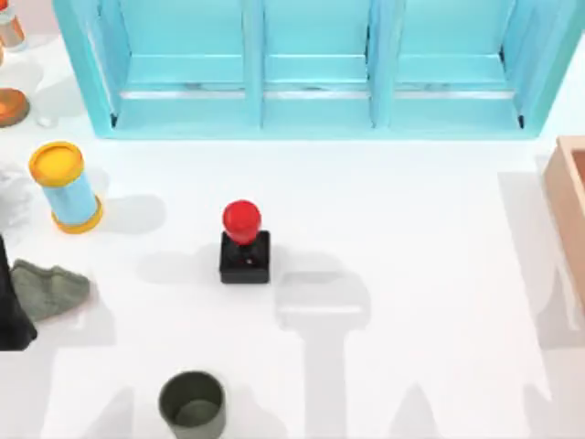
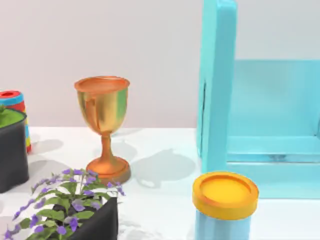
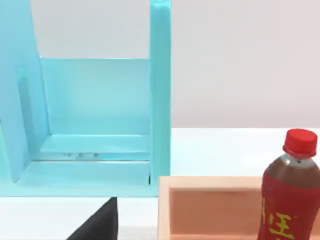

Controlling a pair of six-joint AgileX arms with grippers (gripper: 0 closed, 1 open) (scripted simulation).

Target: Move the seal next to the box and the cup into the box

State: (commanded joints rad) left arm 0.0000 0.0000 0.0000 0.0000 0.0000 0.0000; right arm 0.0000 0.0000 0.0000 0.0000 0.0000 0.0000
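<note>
The seal (image 1: pixel 244 243) stood upright near the middle of the white surface (image 1: pixel 411 238), red knob on top. The cup (image 1: pixel 193 403) sat open-mouthed at the near edge, left of the seal and well apart from it. The box (image 1: pixel 569 203) lay at the far right edge, partly cut off. From above, a blue cylinder (image 1: pixel 67 187) with a yellow lid stood at the left, before the turquoise shelf unit (image 1: pixel 311 69). The left wrist view added a copper goblet (image 2: pixel 103 126) and a flowering planter (image 2: pixel 75 210); the right wrist view added a red bottle (image 3: pixel 291 192) beside the box. I cannot tell how either arm's jaws stood.
</note>
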